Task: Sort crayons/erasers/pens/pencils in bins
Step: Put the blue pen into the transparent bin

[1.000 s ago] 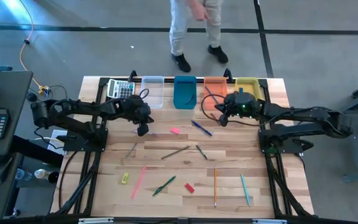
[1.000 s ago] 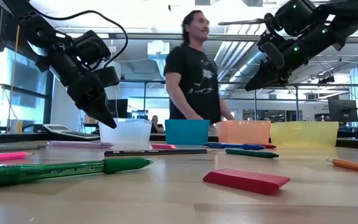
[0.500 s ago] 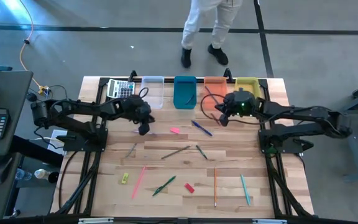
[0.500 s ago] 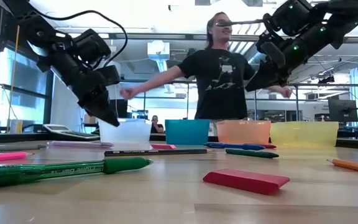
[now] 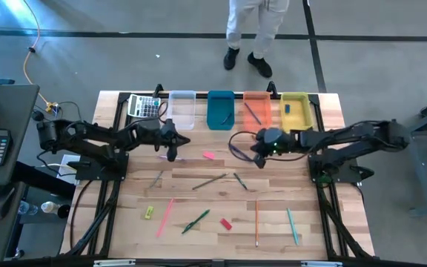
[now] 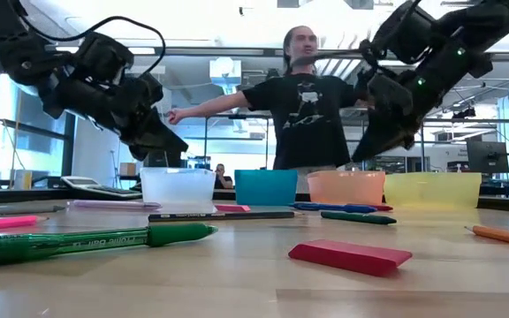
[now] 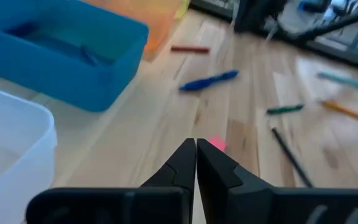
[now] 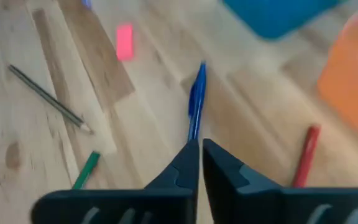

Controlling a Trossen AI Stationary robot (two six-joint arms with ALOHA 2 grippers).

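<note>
Four bins along the far edge, left to right — clear bin (image 5: 182, 108), blue bin (image 5: 220, 110), orange bin (image 5: 256, 108), yellow bin (image 5: 296, 110); contents hard to make out from above. Left gripper (image 5: 172, 154) hangs near the clear bin, fingers pressed together, nothing held. Pink eraser (image 5: 208, 156) lies just right of it. Right gripper (image 5: 258, 159) also closed and empty above the blue pen (image 8: 195, 104) — only its wrist view shows this clearly.
</note>
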